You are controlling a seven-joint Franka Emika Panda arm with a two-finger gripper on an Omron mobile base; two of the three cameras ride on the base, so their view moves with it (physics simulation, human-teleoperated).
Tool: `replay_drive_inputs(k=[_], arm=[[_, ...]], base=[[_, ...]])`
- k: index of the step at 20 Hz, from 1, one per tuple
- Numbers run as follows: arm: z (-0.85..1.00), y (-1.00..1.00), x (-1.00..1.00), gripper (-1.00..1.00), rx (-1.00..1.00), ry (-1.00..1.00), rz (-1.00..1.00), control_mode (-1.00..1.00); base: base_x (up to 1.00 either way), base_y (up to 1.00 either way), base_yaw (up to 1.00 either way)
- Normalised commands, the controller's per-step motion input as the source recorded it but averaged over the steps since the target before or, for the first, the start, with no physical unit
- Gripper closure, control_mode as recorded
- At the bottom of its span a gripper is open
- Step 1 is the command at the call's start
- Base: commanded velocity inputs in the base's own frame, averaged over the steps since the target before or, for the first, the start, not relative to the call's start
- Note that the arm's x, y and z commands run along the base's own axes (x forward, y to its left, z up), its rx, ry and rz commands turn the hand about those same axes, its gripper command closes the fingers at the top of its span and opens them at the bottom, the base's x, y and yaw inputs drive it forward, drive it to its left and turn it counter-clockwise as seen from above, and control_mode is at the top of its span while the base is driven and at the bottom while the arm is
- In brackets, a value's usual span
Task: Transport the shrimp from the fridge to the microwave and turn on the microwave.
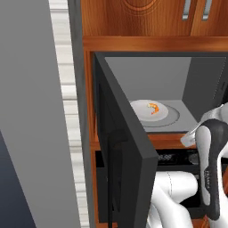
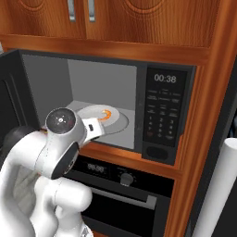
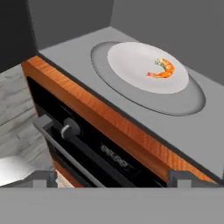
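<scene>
The microwave [image 2: 111,102] stands open, its door [image 1: 122,142] swung out to the left, with wooden cabinets [image 2: 139,21] above and a black oven [image 2: 125,185] with a knob just below. The keypad [image 2: 162,111] sits at the right of the cavity. The shrimp [image 3: 162,69] lies on the white plate [image 3: 131,61], toward its rear right edge, curled, its long axis running roughly left to right. The hand [image 3: 111,177] is released and empty, fingertips spread wide, outside the cavity's front edge above the oven.

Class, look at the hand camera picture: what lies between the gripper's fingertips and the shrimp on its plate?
In the hand view, between the gripper and the shrimp lie the oven's top edge, the orange wooden ledge and the bare grey microwave floor.
</scene>
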Motion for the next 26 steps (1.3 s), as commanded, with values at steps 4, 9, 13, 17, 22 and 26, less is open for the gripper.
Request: replay_drive_inputs(k=[4,9,13,17,22,26], arm=[[-0.14,0.12,-1.00,-1.00,-0.16,-0.49,0.17,-1.00],[-0.16,0.26,-1.00,-1.00,-0.19,-0.58,0.20,-1.00],[-0.13,0.35,-1.00,-1.00,-0.22,-0.63,0.22,-1.00],[-0.14,0.61,-1.00,-1.00,-0.33,-0.62,0.20,-1.00],[-0.21,0.88,-0.99,-1.00,-0.42,-0.53,0.17,-1.00],[-0.11,0.86,-0.91,-1.00,-0.40,-0.49,0.18,-1.00]], base=[[0.00,0.00,0.00],[0.00,0.00,0.00],[0.00,0.00,0.00],[0.00,0.00,0.00],[0.00,0.00,0.00],[0.00,0.00,0.00]])
